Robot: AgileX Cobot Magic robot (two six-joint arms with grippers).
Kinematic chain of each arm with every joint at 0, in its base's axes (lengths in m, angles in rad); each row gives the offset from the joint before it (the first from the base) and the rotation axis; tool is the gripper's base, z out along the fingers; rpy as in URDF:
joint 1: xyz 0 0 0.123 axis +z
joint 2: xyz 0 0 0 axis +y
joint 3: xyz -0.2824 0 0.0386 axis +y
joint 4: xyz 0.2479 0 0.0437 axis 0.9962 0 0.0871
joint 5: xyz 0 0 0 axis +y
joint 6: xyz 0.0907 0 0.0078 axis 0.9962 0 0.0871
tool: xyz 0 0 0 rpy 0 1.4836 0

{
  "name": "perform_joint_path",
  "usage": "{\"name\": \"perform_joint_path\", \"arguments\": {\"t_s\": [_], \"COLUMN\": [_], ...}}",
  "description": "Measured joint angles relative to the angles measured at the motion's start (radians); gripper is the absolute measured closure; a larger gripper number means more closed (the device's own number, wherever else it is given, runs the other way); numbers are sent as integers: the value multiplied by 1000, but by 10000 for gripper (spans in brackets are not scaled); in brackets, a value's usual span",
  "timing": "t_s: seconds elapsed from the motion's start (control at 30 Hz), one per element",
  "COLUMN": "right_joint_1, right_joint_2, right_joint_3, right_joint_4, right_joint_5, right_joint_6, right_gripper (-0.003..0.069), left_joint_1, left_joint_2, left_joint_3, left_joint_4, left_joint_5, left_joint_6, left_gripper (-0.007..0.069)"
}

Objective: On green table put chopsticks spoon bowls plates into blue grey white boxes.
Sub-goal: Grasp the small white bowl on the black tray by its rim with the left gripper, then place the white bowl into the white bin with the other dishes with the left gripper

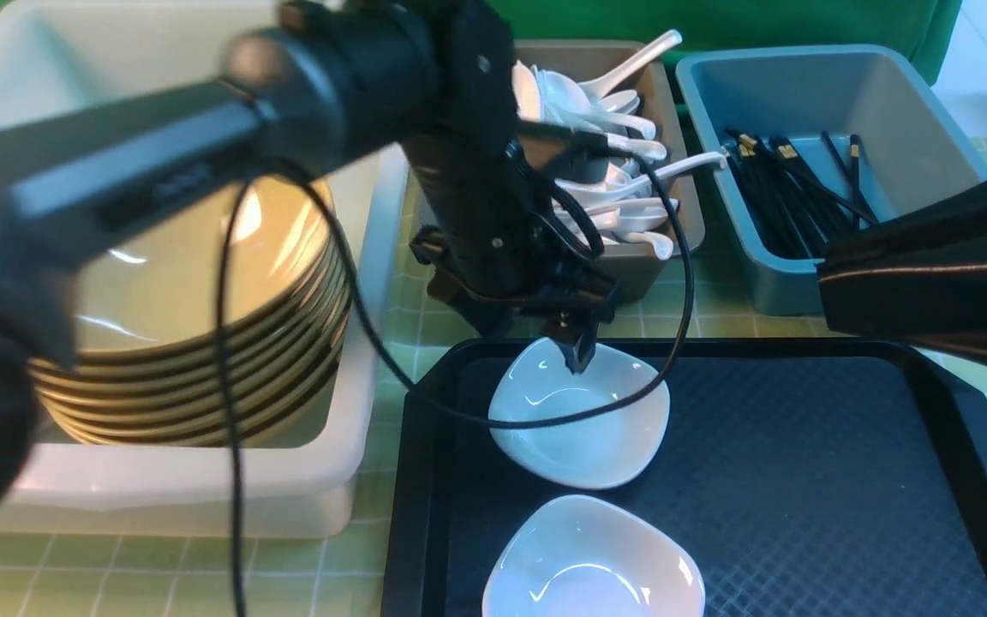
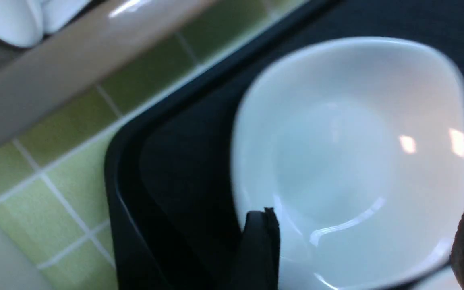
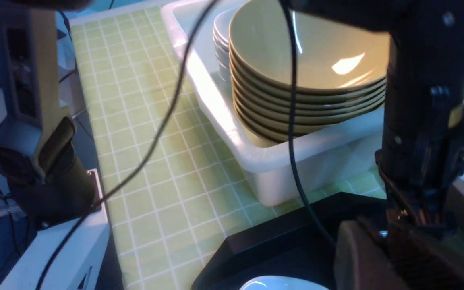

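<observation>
Two white bowls sit on a black tray (image 1: 802, 480): a far one (image 1: 583, 428) and a near one (image 1: 592, 566). My left gripper (image 1: 579, 353) hangs over the far rim of the far bowl. In the left wrist view the bowl (image 2: 349, 141) lies between the wide-open jaws of the left gripper (image 2: 365, 213); one fingertip (image 2: 261, 237) sits at its rim. My right arm (image 1: 930, 274) is at the right edge of the front view, its gripper partly in that view. In the right wrist view the right gripper (image 3: 385, 245) looks shut and empty above the tray.
A white box (image 1: 202, 506) at the left holds a stack of yellow-green plates (image 1: 202, 283). A grey box (image 1: 673, 231) behind the tray holds several white spoons (image 1: 613, 197). A blue box (image 1: 853, 94) at the back right holds black chopsticks (image 1: 789, 193). A cable (image 1: 373, 343) hangs from my left arm.
</observation>
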Motion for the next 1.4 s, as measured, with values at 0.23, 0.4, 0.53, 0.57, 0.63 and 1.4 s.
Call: {"name": "perform_joint_path", "arguments": {"t_s": [0.23, 0.4, 0.53, 0.57, 0.63, 1.4], "right_joint_1": [0, 0, 0, 0, 0, 3], "right_joint_2": [0, 0, 0, 0, 0, 135], "right_joint_3": [0, 0, 0, 0, 0, -153], "right_joint_4": [0, 0, 0, 0, 0, 233], "right_joint_5": [1, 1, 4, 4, 4, -11], "right_joint_6": [0, 0, -1, -1, -1, -316], "right_gripper": [558, 552, 548, 547, 545, 528], "left_joint_1": [0, 1, 1, 2, 3, 395], "left_joint_2": [110, 157, 156, 148, 136, -707], "left_joint_3": [-8, -10, -18, -22, -28, 111], "left_joint_4": [117, 70, 22, 13, 6, -131], "left_joint_5": [-27, -47, -45, -41, -29, 118], "left_joint_6": [-99, -59, -26, -17, -6, 44], "left_gripper": [85, 272, 512, 540, 565, 610]}}
